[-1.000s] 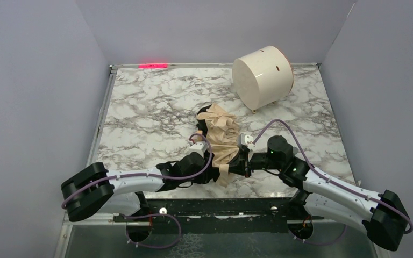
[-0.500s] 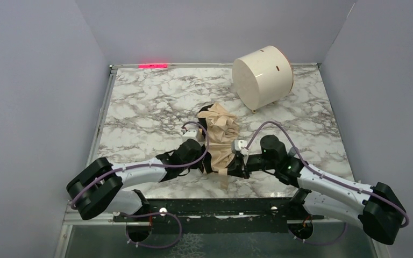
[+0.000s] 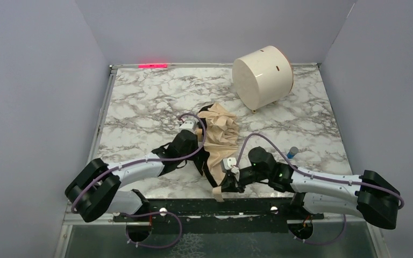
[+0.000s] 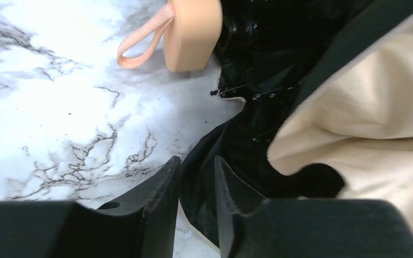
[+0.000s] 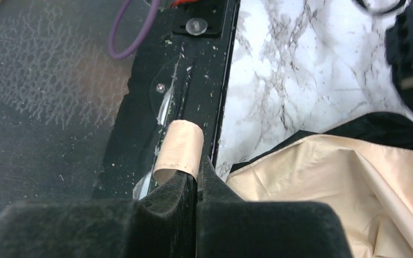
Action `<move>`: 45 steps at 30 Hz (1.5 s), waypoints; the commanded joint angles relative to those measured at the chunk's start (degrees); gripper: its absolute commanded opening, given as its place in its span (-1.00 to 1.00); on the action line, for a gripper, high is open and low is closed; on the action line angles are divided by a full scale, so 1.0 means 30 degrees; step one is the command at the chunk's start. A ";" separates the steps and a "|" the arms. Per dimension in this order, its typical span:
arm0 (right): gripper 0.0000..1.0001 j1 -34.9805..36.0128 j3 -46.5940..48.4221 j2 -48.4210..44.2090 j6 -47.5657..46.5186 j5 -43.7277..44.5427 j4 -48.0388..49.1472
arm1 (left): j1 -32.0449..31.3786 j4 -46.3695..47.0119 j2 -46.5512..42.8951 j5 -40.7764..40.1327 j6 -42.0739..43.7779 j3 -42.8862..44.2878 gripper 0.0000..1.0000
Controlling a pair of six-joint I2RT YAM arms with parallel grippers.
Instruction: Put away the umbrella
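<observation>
Marble-look table top (image 3: 140,102), white with grey veining, boxed in on three sides by plain lavender-grey walls (image 3: 37,91). A white cylindrical drum (image 3: 262,77) is parked in the far right corner with its flat round face turned towards the arms, so everything else is placed off that. A red glowing strip (image 3: 153,65) is lit on the back edge, well to the left of the drum.

The crumpled beige fabric folding umbrella (image 3: 223,129) is lying on the marble, nearer the arm bases than the drum and a bit to its left, clear of it. Its small peach handle knob (image 4: 191,32) with a thin peach cord loop (image 4: 140,40) is resting on the table on the side facing away from the drum.

The left gripper (image 4: 196,166) is set at that same far-from-the-drum side. Its fingers are held a little apart with a fold of the black underside lying in the gap; whether that fold is actually pinched can't be told.

The right gripper (image 5: 198,177) is found much nearer the arm bases than the drum, at the table's front edge. Its fingers are pressed together on the end of the long tan strap (image 5: 180,148), and a short curl of it is left sticking out over the black base plate (image 5: 193,64).

Hard-to-see stuff: the shaft and ribs are mostly buried under fabric, with only a few black joints showing by the knob. A small bluish object (image 3: 292,152) is seen on the marble between the drum and the right arm, too tiny to identify. Most of the umbrella is cut off in both wrist views.
</observation>
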 commanded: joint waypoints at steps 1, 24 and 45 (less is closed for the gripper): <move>-0.95 0.0619 -0.1212 0.0061 0.1385 0.1378 0.2141 | 0.0226 -0.1169 -0.2774 0.0531 0.0708 0.0294 -0.32; -0.98 0.2056 -0.4783 0.2027 0.4002 0.4163 0.7257 | 0.0524 0.1764 -0.1618 0.7924 0.2084 0.1526 0.48; -0.99 0.3088 -0.5097 0.3470 0.5249 0.3660 0.7627 | 0.1630 0.2043 0.2431 0.5738 0.2649 0.3357 -0.61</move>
